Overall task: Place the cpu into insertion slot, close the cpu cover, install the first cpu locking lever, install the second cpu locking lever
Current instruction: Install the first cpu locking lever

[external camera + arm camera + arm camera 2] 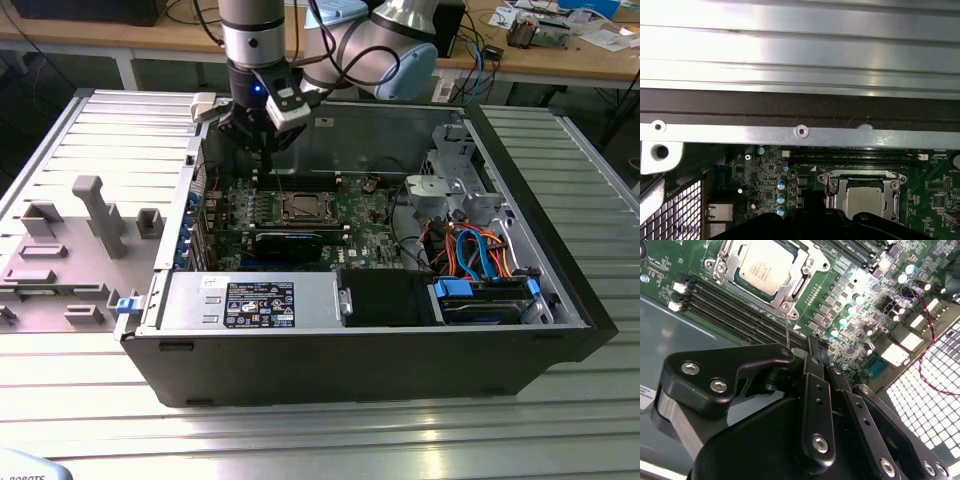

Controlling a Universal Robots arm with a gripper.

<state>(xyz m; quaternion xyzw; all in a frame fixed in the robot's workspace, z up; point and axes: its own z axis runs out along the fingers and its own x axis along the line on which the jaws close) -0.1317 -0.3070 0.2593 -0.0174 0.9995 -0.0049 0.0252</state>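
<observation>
The cpu lies flat in the insertion slot on the green board, and it also shows in the first wrist view. The cpu cover is down around the chip as a silver frame. One thin wire locking lever stands upright from the socket's corner, and its top ends right at my fingertips. My gripper hangs just above that corner, toward the case's rear wall, with its fingers shut. In the exterior view the gripper hovers over the board, at the socket's left.
Black memory slots run beside the socket. A long black card lies in front of it. The case's rear wall is close behind the gripper. The power supply and the drive cage with cables fill the front and right.
</observation>
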